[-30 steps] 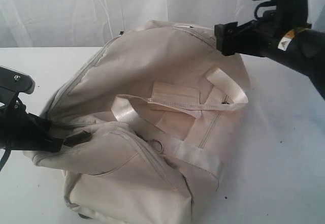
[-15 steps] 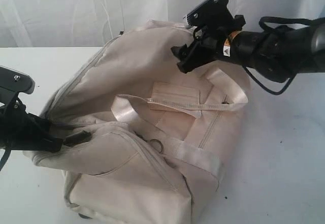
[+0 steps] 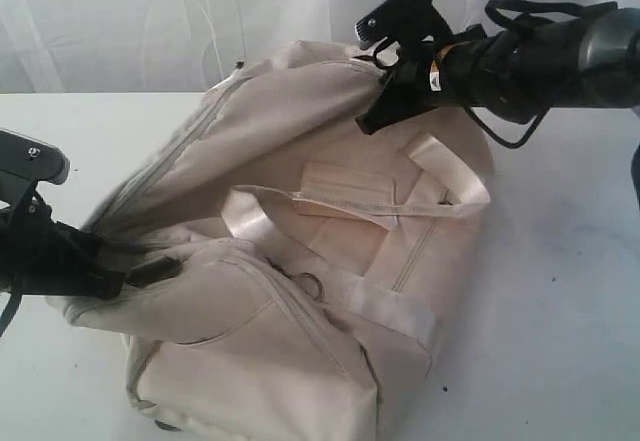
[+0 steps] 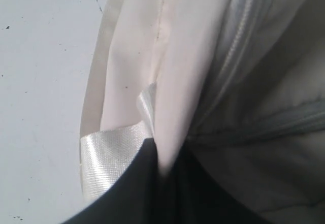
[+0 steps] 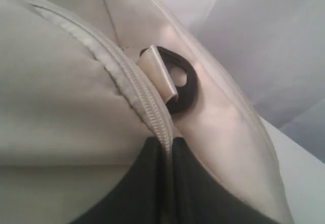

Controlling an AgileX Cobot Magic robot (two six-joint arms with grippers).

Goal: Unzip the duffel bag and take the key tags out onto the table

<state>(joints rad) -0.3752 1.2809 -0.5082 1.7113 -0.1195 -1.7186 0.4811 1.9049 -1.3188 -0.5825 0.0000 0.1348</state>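
The cream duffel bag (image 3: 300,221) lies across the white table (image 3: 560,301), its grey zipper (image 3: 170,156) running along the top. At the bag's near left end my left gripper (image 3: 125,279) is shut on a fold of the fabric (image 4: 170,132), beside a shiny webbing strap (image 4: 109,155). My right gripper (image 3: 372,119) presses into the far top end. In the right wrist view its fingers (image 5: 132,188) are shut with the zipper line (image 5: 137,99) running between them, just short of the black oval eyelet (image 5: 184,84). The key tags are hidden.
A white curtain (image 3: 120,21) hangs behind the table. The bag's webbing handles (image 3: 455,176) and a metal ring (image 3: 311,286) lie loose on its upper side. Bare tabletop shows to the right (image 3: 560,211) and at the far left (image 3: 80,121).
My right arm has swung in from the upper right and come down onto the bag's far top end. The fabric there is now pressed in and creased. The left arm has not moved.
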